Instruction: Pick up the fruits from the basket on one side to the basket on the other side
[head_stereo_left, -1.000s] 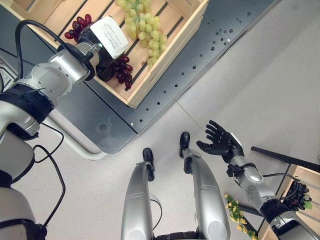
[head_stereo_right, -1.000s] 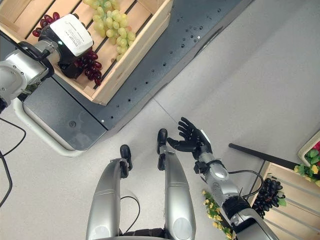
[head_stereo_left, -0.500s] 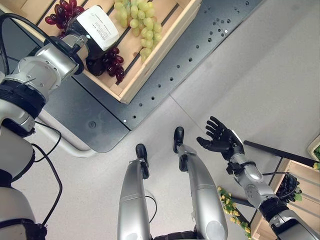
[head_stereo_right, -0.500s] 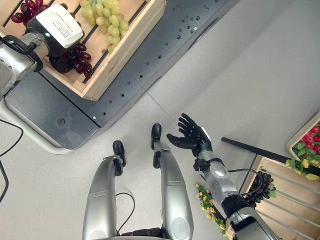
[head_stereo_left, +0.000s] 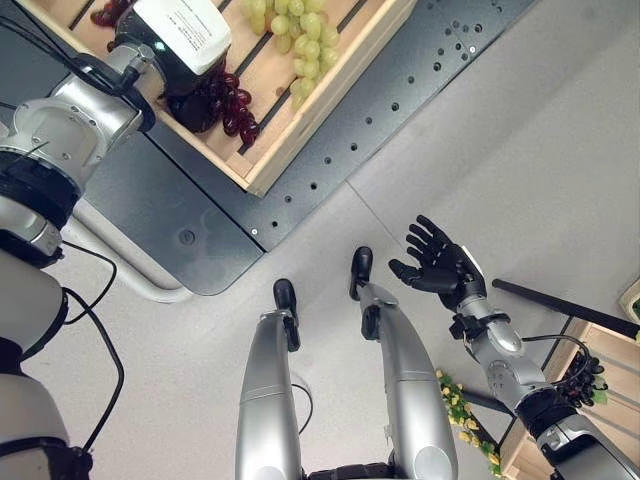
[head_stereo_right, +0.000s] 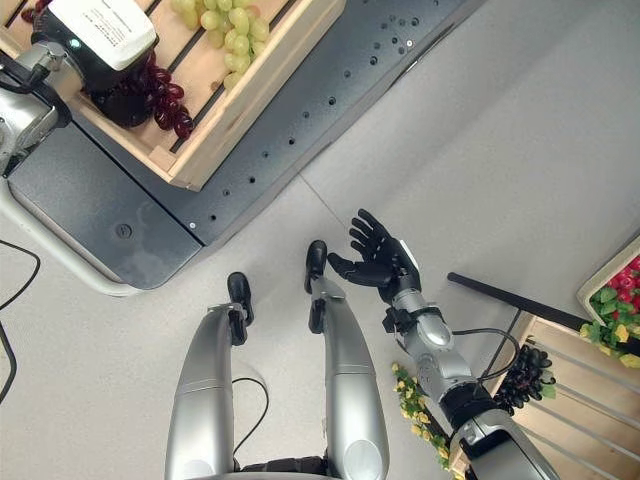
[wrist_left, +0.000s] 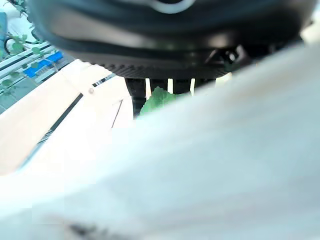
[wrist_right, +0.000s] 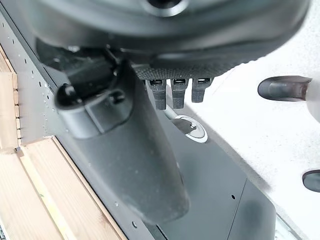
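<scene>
Wooden crate (head_stereo_left: 300, 130): left hand (head_stereo_left: 190, 100) among dark grapes (head_stereo_left: 235, 105); right hand (head_stereo_left: 440, 272) spread.

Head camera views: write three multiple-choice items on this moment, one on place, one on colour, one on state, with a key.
1. Where is the left hand?
A. in the wooden crate
B. over the floor
C. on the dark platform
2. What colour are the grapes beside the left hand?
A. yellow
B. dark red
C. white
3. How is the right hand?
A. fist
B. holding grapes
C. open, holding nothing

Key: 1 A, it sits among the crate's slats; 2 B, a dark red bunch lies against it; 3 C, its fingers are spread over the floor.
</scene>
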